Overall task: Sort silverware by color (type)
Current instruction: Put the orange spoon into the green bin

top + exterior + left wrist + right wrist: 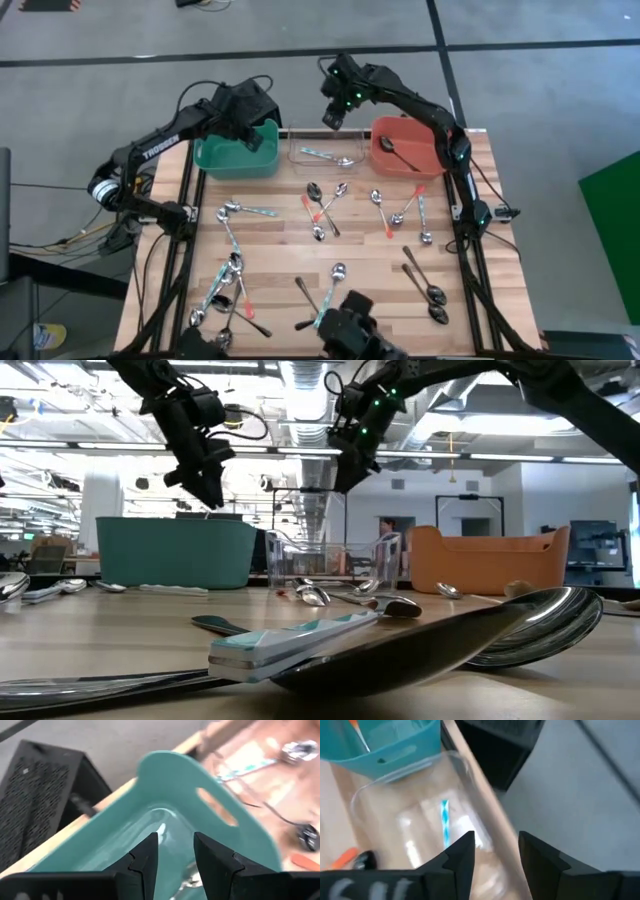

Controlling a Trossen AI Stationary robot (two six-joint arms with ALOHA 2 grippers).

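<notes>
Many spoons lie scattered on the wooden table (280, 240): a middle cluster (322, 205), a left group (228, 285) and dark-handled ones (425, 285). At the far edge stand a teal bin (235, 158), a clear bin (325, 150) holding a teal-handled spoon (445, 822), and an orange bin (405, 155) holding a dark spoon (398, 153). My left gripper (176, 847) hovers open above the teal bin (220, 790), with nothing between its fingers. My right gripper (496, 847) hangs open high above the clear bin's far side (395, 785), also with nothing between its fingers.
An orange-handled spoon (357, 735) rests in the teal bin. A black part of another device reaches in over the table's near edge. Beyond the table's far edge is open floor. A person (385, 532) stands far back in the room.
</notes>
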